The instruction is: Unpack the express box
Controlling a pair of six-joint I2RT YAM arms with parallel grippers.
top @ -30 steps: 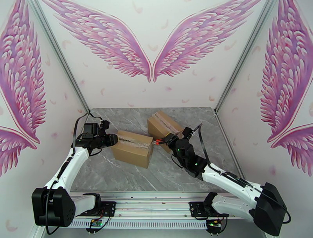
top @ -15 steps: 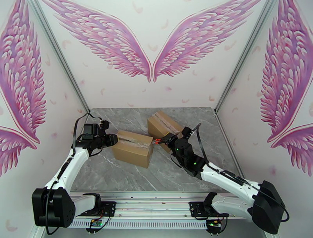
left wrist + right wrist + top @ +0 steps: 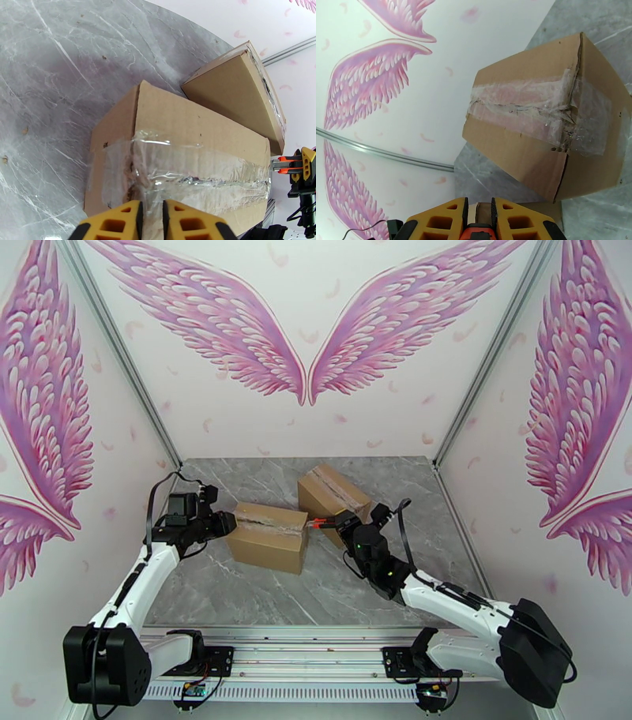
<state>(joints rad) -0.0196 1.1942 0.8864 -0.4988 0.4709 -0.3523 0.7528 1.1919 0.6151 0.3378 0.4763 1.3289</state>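
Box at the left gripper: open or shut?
Shut. The box has flaps lying flat, with wrinkled tape over the seam; whether the tape is slit, cannot tell.

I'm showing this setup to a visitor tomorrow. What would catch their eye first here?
Huge pink wing murals cover the walls around the grey marble table. On it sit two taped cardboard boxes, a far box and a near box. The left gripper is at the near box's left end, and the right gripper holds an orange box cutter at its right end.
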